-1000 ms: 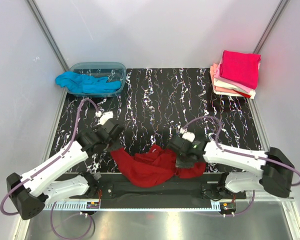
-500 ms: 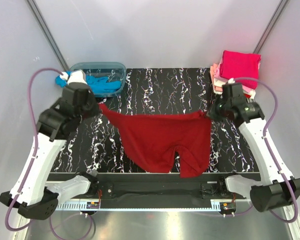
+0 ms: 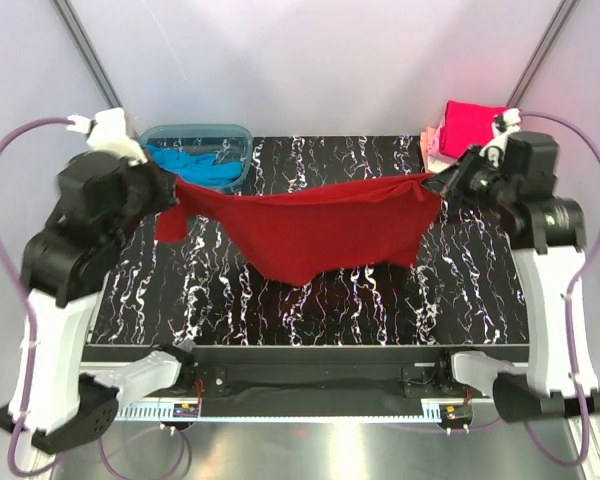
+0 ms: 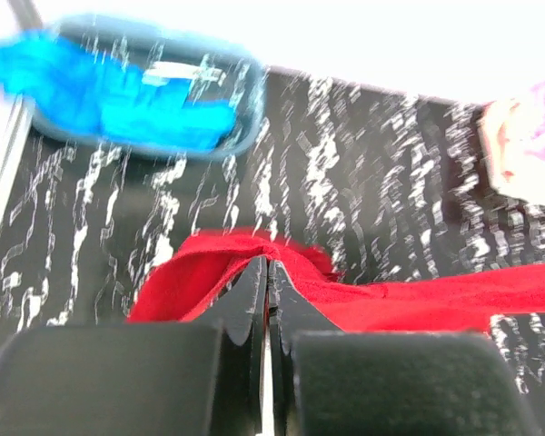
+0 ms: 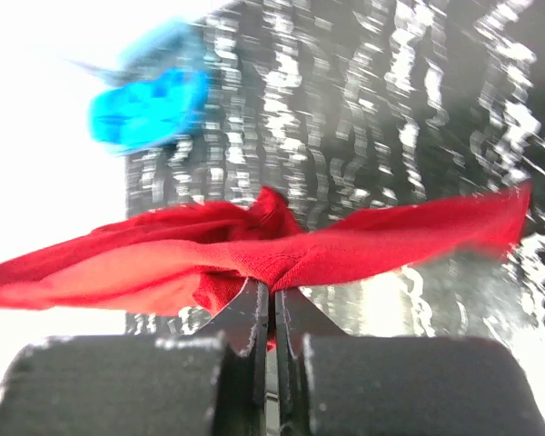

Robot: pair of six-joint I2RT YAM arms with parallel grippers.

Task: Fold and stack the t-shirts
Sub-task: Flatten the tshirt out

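The dark red t-shirt (image 3: 320, 230) hangs stretched in the air between both grippers, above the middle of the black marbled table (image 3: 310, 310). My left gripper (image 3: 177, 190) is shut on its left end, seen in the left wrist view (image 4: 268, 262). My right gripper (image 3: 438, 185) is shut on its right end, seen in the right wrist view (image 5: 274, 289). A turquoise t-shirt (image 3: 185, 165) lies in and over the plastic tub (image 3: 230, 135) at the back left. A stack of folded shirts with magenta on top (image 3: 470, 125) sits at the back right.
White walls with metal posts stand close on both sides. The arm bases and a black rail (image 3: 310, 378) run along the near edge. The right arm stands in front of the folded stack.
Both grippers have risen and moved back and apart, lifting the red shirt from a crumpled heap at the near edge to hang stretched above the table.
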